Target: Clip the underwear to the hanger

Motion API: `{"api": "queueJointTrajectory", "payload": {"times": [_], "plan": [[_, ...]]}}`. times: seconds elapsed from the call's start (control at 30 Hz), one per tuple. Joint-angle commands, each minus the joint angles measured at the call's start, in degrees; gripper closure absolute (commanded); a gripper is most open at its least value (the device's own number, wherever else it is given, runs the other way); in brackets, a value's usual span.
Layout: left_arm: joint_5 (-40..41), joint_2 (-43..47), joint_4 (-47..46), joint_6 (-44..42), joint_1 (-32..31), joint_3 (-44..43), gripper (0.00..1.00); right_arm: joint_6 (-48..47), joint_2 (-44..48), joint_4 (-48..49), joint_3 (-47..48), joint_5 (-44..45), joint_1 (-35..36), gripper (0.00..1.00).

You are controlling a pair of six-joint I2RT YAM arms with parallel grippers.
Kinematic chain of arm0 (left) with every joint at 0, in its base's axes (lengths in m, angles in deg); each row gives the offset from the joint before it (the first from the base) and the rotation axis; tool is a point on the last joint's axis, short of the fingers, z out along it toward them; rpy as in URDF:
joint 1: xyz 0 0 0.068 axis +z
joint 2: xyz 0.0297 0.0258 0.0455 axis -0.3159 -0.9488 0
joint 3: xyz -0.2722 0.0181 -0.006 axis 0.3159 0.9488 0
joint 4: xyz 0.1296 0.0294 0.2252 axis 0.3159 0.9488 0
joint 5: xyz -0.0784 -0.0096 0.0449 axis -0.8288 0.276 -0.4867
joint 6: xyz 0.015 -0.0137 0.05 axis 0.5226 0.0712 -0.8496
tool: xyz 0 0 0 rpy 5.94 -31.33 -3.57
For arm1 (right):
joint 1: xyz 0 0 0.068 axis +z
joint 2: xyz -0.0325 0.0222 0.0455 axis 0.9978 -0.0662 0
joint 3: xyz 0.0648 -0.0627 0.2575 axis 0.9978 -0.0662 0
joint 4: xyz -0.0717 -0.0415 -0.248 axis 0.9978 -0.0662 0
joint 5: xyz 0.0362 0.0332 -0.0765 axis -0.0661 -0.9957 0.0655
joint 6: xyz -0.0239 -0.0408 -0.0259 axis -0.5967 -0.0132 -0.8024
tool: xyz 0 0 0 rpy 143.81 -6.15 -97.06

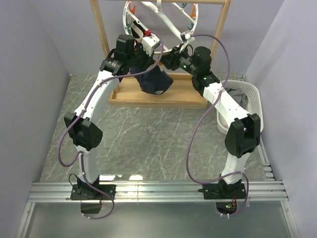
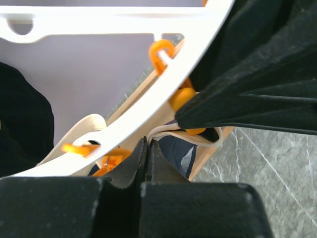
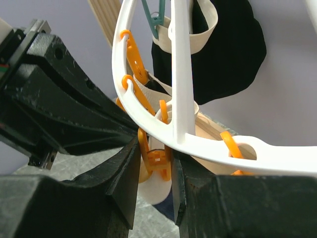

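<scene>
Both arms up at the far middle of the table (image 1: 148, 141), working at the hanger (image 3: 181, 74) on the wooden rack (image 1: 101, 30).

Left gripper (image 2: 147, 146): fingers pressed together, no gap showing. The cream waistband (image 2: 89, 124) comes out right at the tips, so it reads as pinched on the band just under the white ring.

Right gripper (image 3: 154, 171): fingers clamped on an orange clip (image 3: 156, 158) hanging from the ring, one finger on each side. Cream band sits directly under and behind that clip. Can't tell whether the band is inside the clip's mouth.

The underwear (image 1: 154, 82) hangs off the table between the two grippers, the navy body drooping over the rack's wooden base. Top edge is hidden by the grippers in the top view.

Right wrist view also shows dark cloth with a cream band on a teal clip (image 3: 153, 17) higher up the ring. Can't tell if it's the same piece.

White basket (image 1: 255, 96) with grey cloth sits at the right edge.
</scene>
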Motion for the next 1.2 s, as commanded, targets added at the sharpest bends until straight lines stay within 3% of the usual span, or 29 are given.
{"api": "queueJointTrajectory", "payload": {"times": [0.0,0.27,0.63,1.17], "plan": [[-1.22,2.85,-3.68,2.69,0.96,-2.62,1.0,-1.23,2.6,-0.62,-0.86,0.85,0.5,1.0],[-1.84,3.47,-5.36,3.83,1.4,-1.65,1.0,-1.32,2.34,-1.24,-0.51,0.76,0.5,1.0],[-2.36,3.73,-5.88,3.48,1.57,-1.3,1.0,-0.88,1.81,-2.29,1.07,-0.03,0.41,0.67],[-2.98,4.0,-6.5,3.39,2.28,-1.03,1.0,0.08,1.19,-2.65,2.74,-1.26,0.32,0.5]]}}
